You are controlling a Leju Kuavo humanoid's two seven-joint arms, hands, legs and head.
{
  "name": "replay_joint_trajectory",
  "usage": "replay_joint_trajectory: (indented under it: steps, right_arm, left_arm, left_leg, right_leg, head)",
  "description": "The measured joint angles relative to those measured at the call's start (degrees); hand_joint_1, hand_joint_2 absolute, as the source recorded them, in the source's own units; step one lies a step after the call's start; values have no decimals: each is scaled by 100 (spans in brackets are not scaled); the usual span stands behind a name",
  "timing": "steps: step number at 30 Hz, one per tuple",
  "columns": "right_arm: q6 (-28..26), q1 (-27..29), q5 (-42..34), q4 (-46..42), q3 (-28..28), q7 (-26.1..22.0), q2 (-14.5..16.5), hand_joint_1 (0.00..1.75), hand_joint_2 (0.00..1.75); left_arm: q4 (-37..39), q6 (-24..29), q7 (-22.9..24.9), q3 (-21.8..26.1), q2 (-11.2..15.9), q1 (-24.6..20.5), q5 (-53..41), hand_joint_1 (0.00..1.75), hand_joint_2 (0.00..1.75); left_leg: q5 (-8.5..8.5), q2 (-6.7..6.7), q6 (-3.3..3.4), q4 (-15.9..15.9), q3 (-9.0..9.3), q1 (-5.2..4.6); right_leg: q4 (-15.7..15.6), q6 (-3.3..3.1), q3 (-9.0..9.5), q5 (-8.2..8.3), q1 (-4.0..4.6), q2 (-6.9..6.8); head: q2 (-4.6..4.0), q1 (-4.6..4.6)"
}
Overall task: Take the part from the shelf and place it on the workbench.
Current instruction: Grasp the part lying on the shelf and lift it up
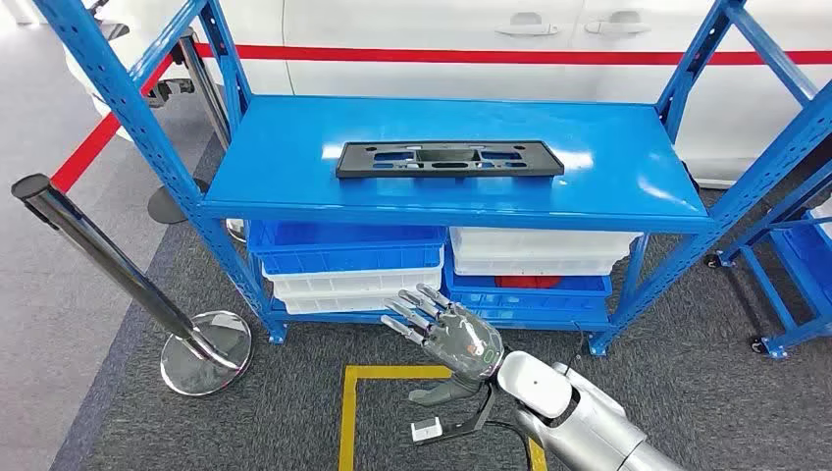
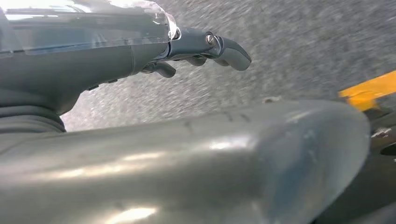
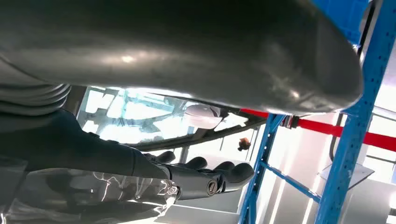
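Part (image 1: pixel 449 159) lies flat at 12 o'clock on the blue shelf (image 1: pixel 628 177) in the head view, well apart from the empty, spread right hand (image 1: pixel 453 339); the left wrist view shows the left hand (image 2: pixel 140 51) empty over carpet, fingers loosely extended.

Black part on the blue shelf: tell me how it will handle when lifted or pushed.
The black part looks like moulded plastic with cut-outs, so probably light and fairly stiff, though its long thin shape may flex slightly. It lies flat, so it should not roll or tip. On the glossy blue shelf it would likely slide easily.

workshop floor | blue steel shelf (image 1: pixel 442 162) | stacked bins (image 1: pixel 348 260) | white car (image 1: pixel 549 39) | stanchion (image 1: pixel 118 270)
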Motion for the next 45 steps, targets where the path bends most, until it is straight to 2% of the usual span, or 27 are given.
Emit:
replay_joint_trajectory:
  steps: [3, 4, 5, 7, 8, 10, 11, 12, 15, 19, 20, 23, 24, 26, 27, 28, 29, 30, 32, 33, 36, 38, 40, 42, 43, 44, 45]
  right_arm:
    - [-8, 38, 23, -64, -9, -9, -3, 0, 0]
    - [-10, 42, 30, -106, -21, -13, -4, 0, 0]
    - [-13, 42, 34, -140, -36, -20, -4, 0, 0]
    - [-13, 37, 32, -176, -55, -44, 1, 0, 0]
    - [-10, 39, 28, -180, -58, -67, 7, 0, 0]
    - [-4, 44, 14, -182, -58, -106, 19, 0, 0]
    - [-2, 45, 3, -181, -57, -115, 20, 0, 0]
    - [-1, 45, -12, -181, -57, -121, 20, 0, 0]
    - [0, 44, -51, -180, -58, -131, 20, 0, 0]
    - [-1, 44, -55, -180, -58, -131, 20, 0, 0]
    - [-1, 45, -56, -179, -58, -131, 20, 0, 0]
    - [-14, 52, -68, -168, -57, -125, 34, 0, 0]
    - [-39, 33, -72, -183, -63, -111, 12, 0, 0]
    - [-88, -12, -73, -233, -74, -86, -50, 0, 0]
    - [-103, -28, -73, -252, -79, -77, -83, 0, 0]
    - [-102, -30, -73, -260, -80, -76, -89, 0, 0]
    - [-100, -33, -74, -264, -81, -74, -92, 0, 0]
    - [-99, -39, -74, -272, -84, -71, -93, 0, 0]
    - [-98, -60, -74, -294, -90, -70, -96, 0, 0]
    - [-96, -73, -74, -303, -92, -70, -97, 0, 0]
    - [-78, -122, -72, -322, -96, -69, -99, 0, 0]
    - [-37, -211, -64, -345, -101, -51, -99, 0, 0]
    - [49, -354, -57, -353, -105, -15, -97, 0, 0]
    - [161, -491, -58, -343, -105, 19, -86, 0, 0]
    - [218, -546, -61, -333, -105, 32, -80, 0, 0]
    - [276, -598, -66, -321, -105, 47, -76, 0, 0]
    - [332, -654, -73, -308, -105, 65, -77, 0, 0]
  left_arm:
    - [0, 8, -7, 1, 4, 8, 10, 0, 0]
    - [0, 11, -12, 1, 2, 9, 14, 0, 0]
    - [0, 15, -17, 1, 1, 6, 18, 0, 0]
    - [0, 20, -30, 1, -4, -12, 30, 0, 0]
    - [1, 22, -37, 1, -3, -17, 40, 0, 0]
    - [3, 27, -52, 1, -4, -7, 64, 0, 0]
    - [4, 29, -60, 2, -4, 5, 70, 0, 0]
    - [4, 31, -67, 2, -4, 15, 73, 0, 0]
    - [4, 37, -81, 2, -4, 26, 73, 0, 0]
    - [4, 37, -83, 2, -4, 26, 73, 0, 0]
    - [4, 37, -84, 2, -5, 27, 73, 0, 0]
    - [8, 40, -91, 2, -6, 20, 65, 0, 0]
    - [9, 32, -103, 1, -7, -2, 47, 0, 0]
    - [9, 14, -123, -3, -9, -37, 10, 0, 0]
    - [9, 3, -128, -4, -11, -48, -4, 0, 0]
    - [9, 3, -122, -4, -10, -39, -5, 0, 0]
    - [9, 4, -115, -4, -10, -29, -5, 0, 0]
    - [9, 7, -110, -4, -9, -22, -5, 0, 0]
    - [9, 10, -104, -4, -8, -18, -5, 0, 0]
    - [9, 11, -104, -4, -6, -22, -5, 0, 0]
    - [9, 13, -98, -5, -8, -16, -5, 0, 0]
    - [12, 13, -92, -4, -19, -10, -16, 0, 0]
    - [15, 8, -92, -5, -31, -35, -30, 0, 0]
    - [15, 3, -94, -7, -34, -50, -33, 0, 0]
    - [15, 1, -95, -7, -34, -47, -32, 0, 0]
    - [15, 1, -95, -7, -35, -42, -30, 0, 0]
    - [15, 0, -94, -7, -37, -39, -26, 0, 0]
  left_leg:
    - [16, 0, 79, -79, 70, -18]
    - [-30, 2, 119, -109, 150, -9]
    - [-80, 4, 155, -150, 237, 6]
    - [-187, -2, 198, -232, 441, 34]
    - [-254, -9, 205, -260, 544, 39]
    - [-411, -31, 198, -291, 765, 48]
    - [-500, -41, 191, -296, 886, 53]
    - [-593, -49, 182, -297, 1014, 59]
    - [-784, -54, 160, -300, 1280, 68]
    - [-813, -54, 154, -303, 1319, 68]
    - [-839, -53, 146, -308, 1338, 68]
    - [-1009, -55, 41, -298, 1533, 46]
    - [-1106, -38, -13, -17, 1467, 45]
    - [-1423, 7, -90, 778, 1081, 55]
    - [-1604, 21, -99, 1204, 793, 61]
    - [-1675, 23, -93, 1319, 650, 60]
    - [-1605, 24, -76, 1266, 590, 55]
    - [-1380, 25, -47, 1001, 629, 43]
    - [-856, 27, 42, 239, 840, -1]
    - [-751, 28, 76, -53, 920, -26]
    - [-710, 30, 144, -259, 957, -54]
    - [-567, 44, 182, -333, 1008, -9]
    - [-520, 55, 201, -388, 1047, 39]
    - [-528, 52, 204, -390, 1045, 49]
    - [-537, 48, 196, -387, 1048, 55]
    - [-549, 41, 183, -381, 1053, 64]
    - [-564, 31, 163, -373, 1066, 78]
  right_leg:
    - [2, 83, 89, -47, 22, 41]
    - [104, 115, 66, 13, 20, 46]
    - [327, 145, -25, 137, 8, 48]
    - [1010, 207, -452, 288, -19, 40]
    - [1322, 240, -704, 209, -39, 34]
    - [1633, 293, -1123, -263, -85, 28]
    - [1605, 309, -1255, -490, -104, 23]
    - [1459, 320, -1332, -588, -119, 17]
    - [897, 322, -1365, -272, -144, 1]
    - [775, 319, -1358, -110, -145, -6]
    - [656, 313, -1353, 95, -145, -21]
    - [150, 225, -1322, 1041, -102, -94]
    - [57, 143, -1242, 1144, -81, -96]
    - [5, -5, -1065, 1041, -54, -66]
    - [-17, -60, -1002, 994, -32, -56]
    - [-16, -72, -979, 965, -11, -45]
    - [-15, -78, -949, 938, 9, -32]
    - [-14, -80, -908, 909, 30, -22]
    - [-11, -73, -824, 853, 61, -16]
    - [-7, -58, -801, 831, 69, -15]
    - [-2, 19, -795, 791, 66, -7]
    - [88, 76, -817, 710, 67, 1]
    - [559, 150, -1037, 435, 31, 9]
    - [1310, 228, -1421, 119, -45, 7]
    - [1556, 264, -1559, 72, -86, 5]
    - [1591, 295, -1599, 140, -122, 3]
    - [1387, 323, -1521, 317, -155, -1]
  head:
    - [0, -1]
    - [0, 0]
    - [0, -1]
    - [0, 3]
    - [0, 3]
    - [0, 4]
    - [0, 4]
    - [0, 4]
    - [0, 3]
    - [0, 4]
    - [0, 5]
    - [0, 5]
    - [0, 4]
    - [0, 3]
    - [0, 3]
    - [0, 3]
    - [0, 3]
    - [0, 3]
    - [0, 4]
    - [0, 4]
    - [0, 3]
    - [0, 3]
    - [0, 3]
    - [0, 3]
    - [0, 3]
    - [0, 3]
    - [0, 3]
